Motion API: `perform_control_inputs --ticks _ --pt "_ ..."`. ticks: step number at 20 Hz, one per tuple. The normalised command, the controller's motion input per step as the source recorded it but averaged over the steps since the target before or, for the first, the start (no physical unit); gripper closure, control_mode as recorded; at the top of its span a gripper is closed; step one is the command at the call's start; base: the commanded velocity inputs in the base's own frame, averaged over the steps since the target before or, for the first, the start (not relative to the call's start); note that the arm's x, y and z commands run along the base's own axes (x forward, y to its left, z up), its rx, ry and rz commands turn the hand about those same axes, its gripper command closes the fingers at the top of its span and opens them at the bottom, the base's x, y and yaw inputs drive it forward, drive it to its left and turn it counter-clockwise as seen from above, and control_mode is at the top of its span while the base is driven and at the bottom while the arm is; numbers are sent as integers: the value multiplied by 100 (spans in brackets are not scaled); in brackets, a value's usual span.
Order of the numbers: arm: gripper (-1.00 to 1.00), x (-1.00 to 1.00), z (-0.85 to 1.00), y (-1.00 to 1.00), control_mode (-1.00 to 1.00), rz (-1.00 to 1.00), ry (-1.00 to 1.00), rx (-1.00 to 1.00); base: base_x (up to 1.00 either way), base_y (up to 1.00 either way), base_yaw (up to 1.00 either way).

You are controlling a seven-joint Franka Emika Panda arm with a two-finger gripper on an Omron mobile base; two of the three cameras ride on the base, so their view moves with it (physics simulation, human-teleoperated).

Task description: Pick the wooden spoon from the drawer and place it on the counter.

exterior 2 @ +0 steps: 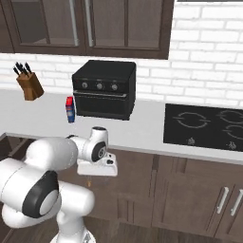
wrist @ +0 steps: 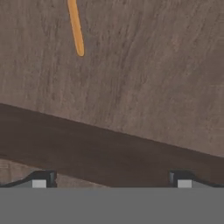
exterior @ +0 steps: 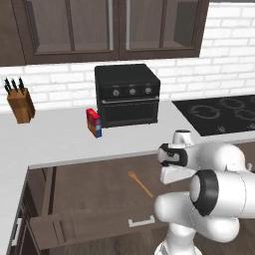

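Wooden spoon lies in the open drawer; jaws spread apart, holding nothing.

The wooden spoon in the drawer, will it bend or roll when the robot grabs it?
The wooden spoon looks stiff, so it probably won't bend. It is thin, so likely light. Lying flat in the drawer, its slim handle might slip or swivel between the fingers.
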Motion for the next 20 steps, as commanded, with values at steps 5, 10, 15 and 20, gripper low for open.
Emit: perform_control_inputs --ticks 5,10,15,20 --pt "-100 23 33 48 -100 15 -11 0 0 0 0" --pt "-100 5 -2 56 -100 6 -7 0 0 0 0" --pt "-100 19 -8 42 -100 0 0 0 0 0 0" --pt "-100 18 -13 11 -100 -4 0 0 0 0 0"
